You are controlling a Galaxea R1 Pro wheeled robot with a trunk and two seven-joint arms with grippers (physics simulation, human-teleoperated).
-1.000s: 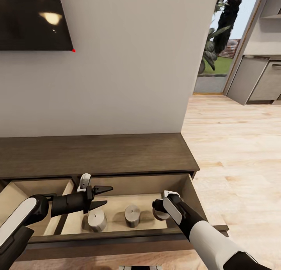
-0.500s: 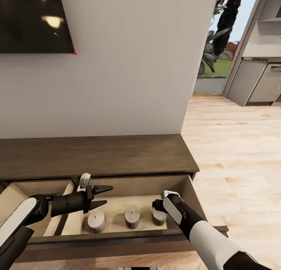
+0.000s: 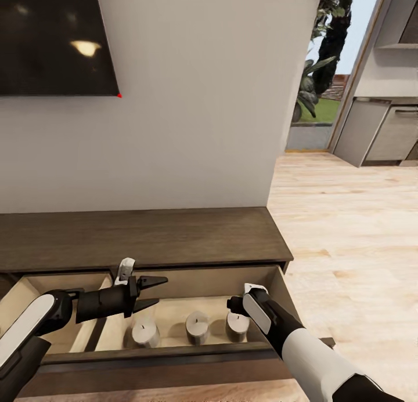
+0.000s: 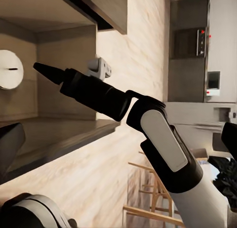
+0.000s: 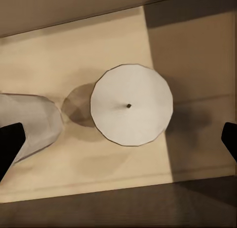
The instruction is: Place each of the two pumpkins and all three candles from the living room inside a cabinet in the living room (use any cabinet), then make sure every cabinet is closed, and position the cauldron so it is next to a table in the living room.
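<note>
Three stubby grey-white candles stand in the open cabinet drawer; both grippers' fingers spread, empty.

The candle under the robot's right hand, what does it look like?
The candle is short, stubby and pale grey-white, with a flat round top and a tiny dark wick in the middle. It stands upright on the beige floor of the open drawer, rightmost of three in a row. The right hand is open above it, not touching.

Both arms are built from glossy black segments with rounded white shell covers on the forearms. The left gripper has two black pointed, cone-like fingers. Near each wrist sits a small white block with dark markings.
</note>
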